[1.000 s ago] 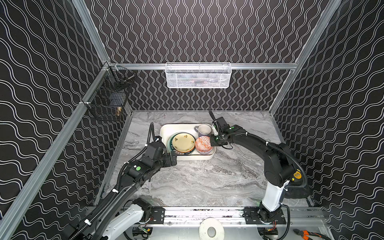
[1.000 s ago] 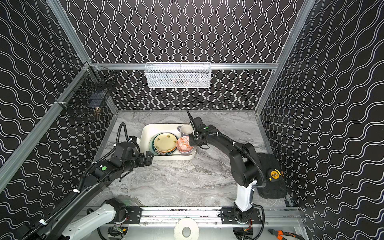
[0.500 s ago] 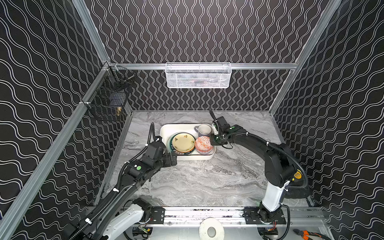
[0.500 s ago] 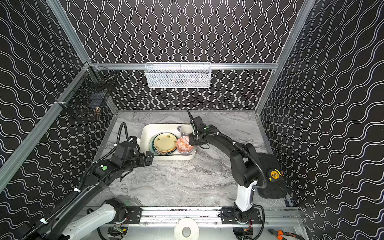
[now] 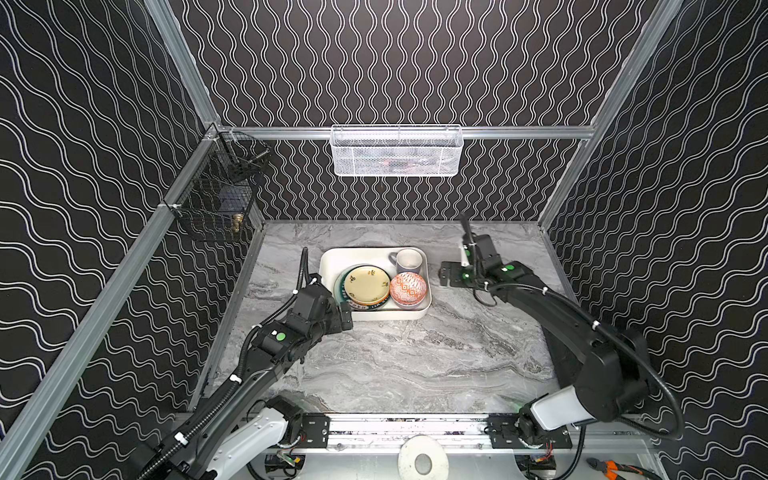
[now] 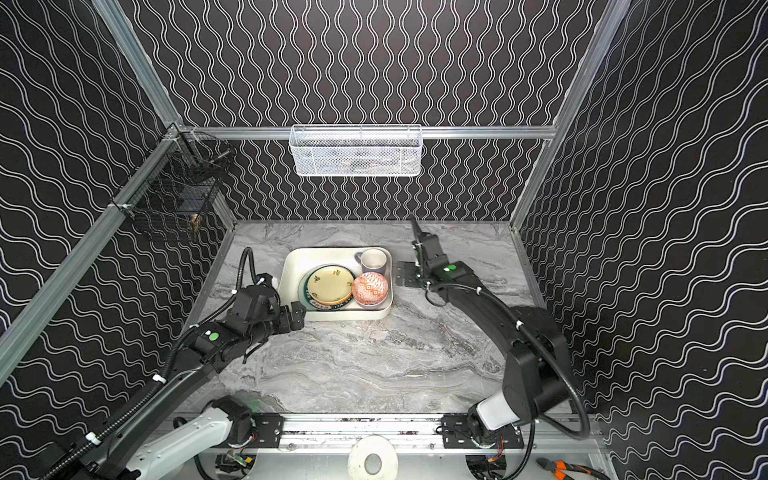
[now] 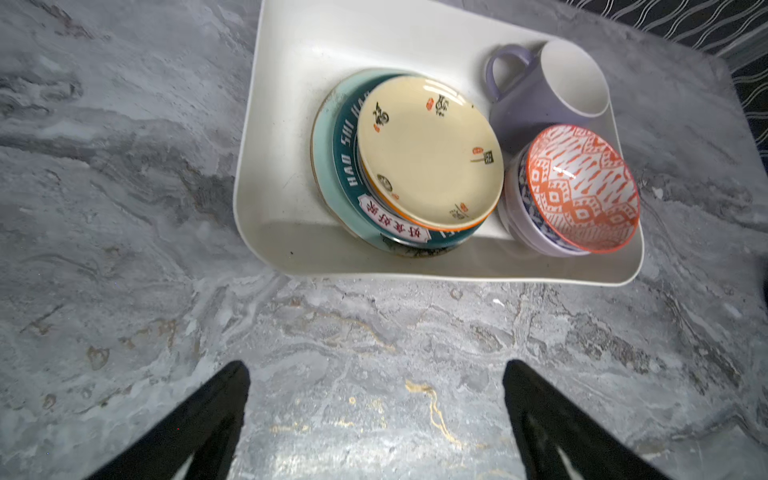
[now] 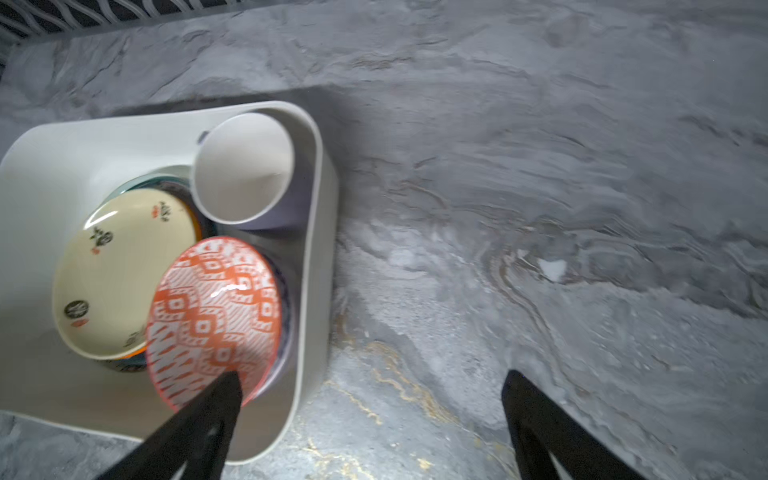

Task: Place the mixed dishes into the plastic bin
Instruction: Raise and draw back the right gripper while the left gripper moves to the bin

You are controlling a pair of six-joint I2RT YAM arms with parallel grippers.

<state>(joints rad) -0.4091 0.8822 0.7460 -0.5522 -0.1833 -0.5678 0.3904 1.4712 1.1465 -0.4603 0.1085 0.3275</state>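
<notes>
Near edge: we see a white roll (image 5: 422, 460) lying by the rail between the two arm bases.
Counter: the grey marbled counter (image 5: 395, 365) carries the bin on its far half.
Left claw: the left claw (image 7: 374, 365) is released; its two black fingers stand wide apart over the counter and grasp nothing. In both top views it sits just beside the near left corner of the bin.
Plastic bin: the plastic bin (image 5: 376, 314) lies flat on the counter, between the two claws.
Plates: inside the bin we see a stack, with the cream plate (image 5: 367, 284) on top, under it the plate with the lettered dark-green rim (image 7: 347, 158), and lower the mint-green plate (image 7: 322, 153).
Bowls: the orange-patterned bowl (image 5: 408, 286) sits tilted in the lavender bowl (image 7: 511, 220), at the near right corner of the bin.
Mug: the lavender mug (image 5: 409, 262) stands upright in the far right corner.
Right claw: the right claw (image 8: 372, 374) is released and grasps nothing; it is just beside the right wall of the bin.
Back: a white mesh basket (image 5: 397, 151) hangs on the far wall and a black wire basket (image 5: 216, 199) on the left wall.
</notes>
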